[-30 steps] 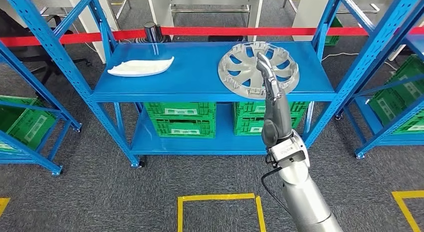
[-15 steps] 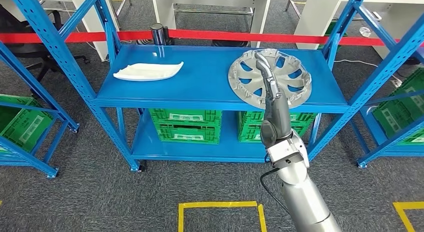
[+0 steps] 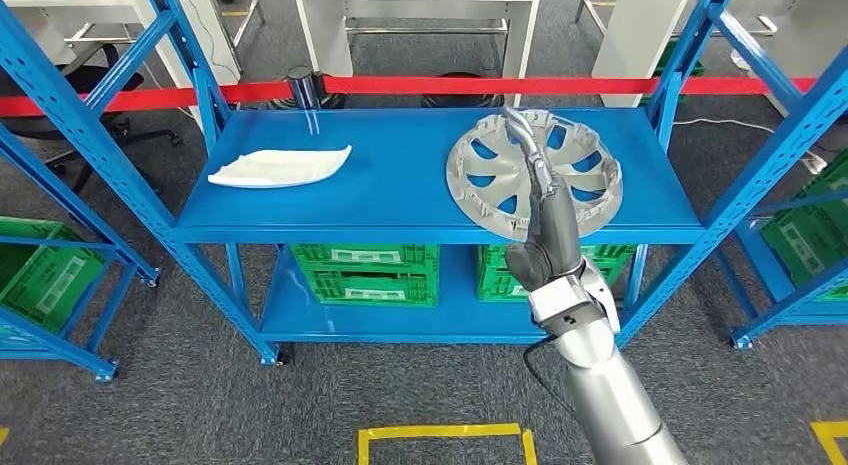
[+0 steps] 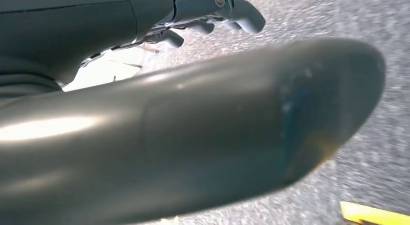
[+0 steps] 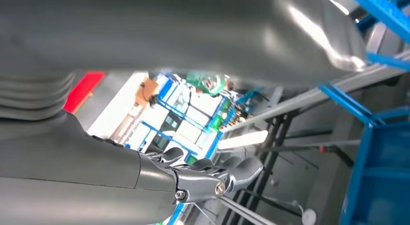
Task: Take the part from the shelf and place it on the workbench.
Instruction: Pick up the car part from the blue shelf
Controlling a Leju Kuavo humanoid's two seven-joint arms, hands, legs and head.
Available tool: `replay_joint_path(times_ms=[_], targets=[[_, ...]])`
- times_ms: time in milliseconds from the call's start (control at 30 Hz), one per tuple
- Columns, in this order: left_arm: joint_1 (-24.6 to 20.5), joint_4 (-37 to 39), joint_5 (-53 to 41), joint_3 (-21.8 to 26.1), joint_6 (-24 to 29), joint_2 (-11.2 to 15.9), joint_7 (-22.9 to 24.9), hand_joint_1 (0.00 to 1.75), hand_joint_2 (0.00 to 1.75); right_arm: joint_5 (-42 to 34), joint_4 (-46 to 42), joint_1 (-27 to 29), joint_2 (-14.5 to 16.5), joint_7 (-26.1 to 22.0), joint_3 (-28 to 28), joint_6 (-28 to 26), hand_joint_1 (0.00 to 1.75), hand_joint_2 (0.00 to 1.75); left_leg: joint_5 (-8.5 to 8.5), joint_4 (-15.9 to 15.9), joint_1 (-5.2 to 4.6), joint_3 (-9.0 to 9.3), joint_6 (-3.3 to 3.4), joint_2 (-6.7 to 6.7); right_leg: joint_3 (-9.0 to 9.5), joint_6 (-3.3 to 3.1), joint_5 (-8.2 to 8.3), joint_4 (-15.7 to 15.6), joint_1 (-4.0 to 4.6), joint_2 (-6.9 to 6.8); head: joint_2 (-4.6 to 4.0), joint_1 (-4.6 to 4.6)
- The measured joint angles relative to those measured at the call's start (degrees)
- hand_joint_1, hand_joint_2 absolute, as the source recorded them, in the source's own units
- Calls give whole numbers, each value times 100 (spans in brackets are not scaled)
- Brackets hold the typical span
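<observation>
Reaching: the right hand point(image 3: 540, 220) is raised in front of the shelf point(image 3: 400, 200), its fingers point(image 3: 525, 145) stretched out straight over the part point(image 3: 585, 170).
Part: a silver spoked wheel cover is seen lying on the right half of the upper shelf board, apparently leaning slightly, its near rim close to the board's front edge.
Right fingers: extended and close together, nothing pinched; contact with the cover cannot be told from the head view.
Left hand point(image 4: 212, 12): hung low over grey carpet, fingers open, nothing seen between them.
Other item: a white curved panel point(image 3: 280, 167) is lying well apart on the left half of the board.
Risk: the cover could be pushed backwards or tipped off the front edge if only its rim is caught.
Cause: a broad, thin, spoked disc offers little for one hand to close on.
</observation>
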Motion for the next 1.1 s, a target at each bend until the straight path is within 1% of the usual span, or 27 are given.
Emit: replay_joint_path(times_ms=[67, 100, 133, 167, 200, 233, 267, 300, 333, 367, 433, 467, 533, 667, 767, 900, 1100], targets=[[-8, 1, -3, 0, -1, -1, -59, 0, 0, 37, 55, -71, 4, 33, 4, 25, 0, 175, -260, 656, 7, -469, -32, 2, 69, -21, -74, 2, 5, 3, 0, -16], [-3, 1, -3, 0, -1, -1, -90, 0, 0, 48, 92, -97, 5, 51, 7, 39, 0, 175, -294, 813, 8, -636, -33, 1, 112, -23, -116, 3, 8, 9, 0, -18], [5, 1, -3, 1, -1, -1, -98, 0, 0, 51, 127, -122, 6, 63, 8, 48, 0, 175, -209, 767, 8, -703, -24, 1, 166, -21, -159, 3, 10, 15, 0, -18], [10, 1, -3, 3, 1, -1, -96, 0, 0, 53, 161, -152, 8, 71, 10, 54, 0, 175, -7, 531, 7, -679, -9, 1, 231, -15, -207, 4, 11, 20, 0, -18], [14, 1, -2, 5, 3, -1, -89, 0, 0, 55, 193, -187, 11, 72, 10, 56, 0, 175, 294, 152, 6, -586, 11, 3, 295, -4, -258, 3, 11, 21, 0, -18], [19, 2, -1, 9, 8, -1, -85, 0, 0, 56, 233, -226, 15, 71, 11, 58, 0, 175, 554, -228, -2, -489, 29, 5, 355, 13, -308, 13, 16, 20, 0, -17], [20, 4, 0, 11, 15, -1, -109, 0, 0, 59, 277, -263, 19, 71, 12, 62, 0, 175, 730, -521, -11, -406, 50, 8, 387, 34, -350, 23, 24, 20, 0, -24], [23, 5, -1, 13, 25, -4, -151, 0, 0, 74, 319, -291, 21, 75, 14, 66, 0, 175, 838, -697, -18, -362, 72, 8, 395, 60, -385, 32, 32, 19, 0, -27], [27, 8, -9, 13, 37, -10, -198, 0, 0, 97, 359, -316, 22, 77, 17, 66, 0, 131, 850, -752, -21, -352, 79, 5, 394, 76, -409, 48, 44, 20, 0, -31], [29, 9, -22, 13, 48, -17, -242, 0, 0, 129, 393, -341, 22, 82, 20, 58, 0, 87, 860, -761, -20, -345, 85, -1, 381, 76, -416, 49, 49, 20, 0, -37], [33, 10, -69, 13, 65, -26, -269, 0, 0, 271, 500, -412, 22, 126, 29, -7, 0, 0, 881, -771, -21, -348, 91, -17, 392, 56, -420, 32, 54, 19, 0, -34], [28, 10, -97, 13, 68, -27, -269, 0, 0, 384, 571, -458, 22, 171, 38, -69, 0, 0, 869, -771, -25, -347, 106, -24, 405, 49, -420, 7, 52, 18, 0, -33], [18, 10, -141, 13, 58, -31, -270, 0, 0, 667, 719, -551, 22, 291, 71, -214, 0, 0, 847, -775, -27, -342, 132, -30, 435, 56, -433, -43, 53, 15, 0, -33], [10, 10, -193, 13, 4, -40, -281, 0, 0, 1064, 1049, -739, 22, 472, 169, -345, 0, 0, 826, -778, -28, -324, 159, -30, 467, 101, -442, -87, 54, 11, 0, -33], [7, 10, -209, 13, -25, -40, -283, 0, 0, 1206, 1423, -964, 22, 542, 272, -281, 0, 0, 825, -778, -29, -313, 166, -27, 476, 137, -435, -93, 51, 11, 0, -34], [6, 10, -210, 13, -95, -45, -283, 0, 0, 1363, 2056, -1307, 27, 622, 430, -232, 0, 0, 837, -779, -26, -303, 175, -27, 485, 155, -424, -94, 52, 10, 0, -34], [5, 11, -222, 13, -204, -66, -283, 0, 0, 1708, 3096, -1807, 62, 824, 650, -495, 0, 0, 851, -784, -15, -290, 161, -28, 495, 163, -416, -93, 52, 8, 0, -34]])
